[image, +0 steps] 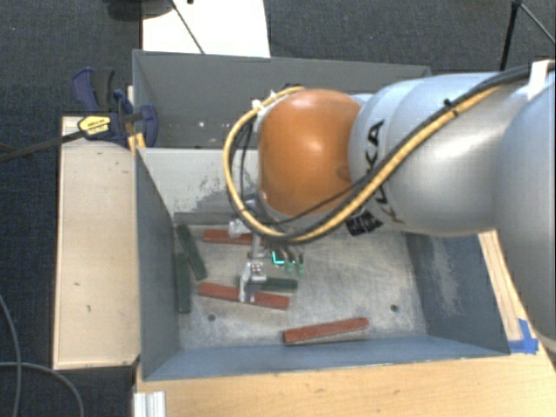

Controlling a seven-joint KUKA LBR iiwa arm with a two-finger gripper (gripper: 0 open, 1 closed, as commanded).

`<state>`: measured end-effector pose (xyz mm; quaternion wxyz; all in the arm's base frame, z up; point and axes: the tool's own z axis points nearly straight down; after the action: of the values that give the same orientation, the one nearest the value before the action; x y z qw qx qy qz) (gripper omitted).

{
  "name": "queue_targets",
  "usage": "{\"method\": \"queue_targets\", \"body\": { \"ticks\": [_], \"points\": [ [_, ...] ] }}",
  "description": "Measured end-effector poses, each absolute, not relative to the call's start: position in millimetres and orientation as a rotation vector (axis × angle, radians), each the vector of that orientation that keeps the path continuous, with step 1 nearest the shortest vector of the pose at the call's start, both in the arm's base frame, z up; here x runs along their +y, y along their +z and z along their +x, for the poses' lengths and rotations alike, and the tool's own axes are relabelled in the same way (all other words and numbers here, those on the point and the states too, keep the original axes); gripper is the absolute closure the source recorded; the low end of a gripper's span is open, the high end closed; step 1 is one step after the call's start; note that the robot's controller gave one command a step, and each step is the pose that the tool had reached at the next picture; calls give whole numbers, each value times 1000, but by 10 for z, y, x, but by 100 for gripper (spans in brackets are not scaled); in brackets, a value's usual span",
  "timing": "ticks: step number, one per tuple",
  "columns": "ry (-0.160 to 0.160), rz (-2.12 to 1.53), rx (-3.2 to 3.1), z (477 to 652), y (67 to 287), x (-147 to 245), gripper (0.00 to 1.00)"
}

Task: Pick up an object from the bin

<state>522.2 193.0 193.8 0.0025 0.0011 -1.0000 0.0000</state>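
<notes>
My gripper [253, 287] hangs below the orange wrist cover, near the middle of the bin floor. Its tips come down on a flat red-brown bar [228, 294] that lies left to right under it. A dark green piece [280, 281] sits just to the right of the fingers, touching or very close to them. Another red-brown bar [219, 236] lies behind the gripper, partly hidden by the cables. A third red-brown bar [326, 330] rests apart near the bin's front wall.
Two dark green sticks [186, 263] lie along the bin's left wall. The arm and its orange cover hide the back and right of the bin floor. Bare floor shows at the right front.
</notes>
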Motion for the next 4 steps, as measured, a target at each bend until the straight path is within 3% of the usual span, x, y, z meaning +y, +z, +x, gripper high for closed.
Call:
{"method": "queue_targets", "body": {
  "ticks": [2,3,4],
  "points": [
    [-3,0,-3144,5244,1959,1923,0],
    [2,123,-3135,5210,1530,1936,0],
    [-1,119,-3141,5145,742,1429,100]
  ]
}}
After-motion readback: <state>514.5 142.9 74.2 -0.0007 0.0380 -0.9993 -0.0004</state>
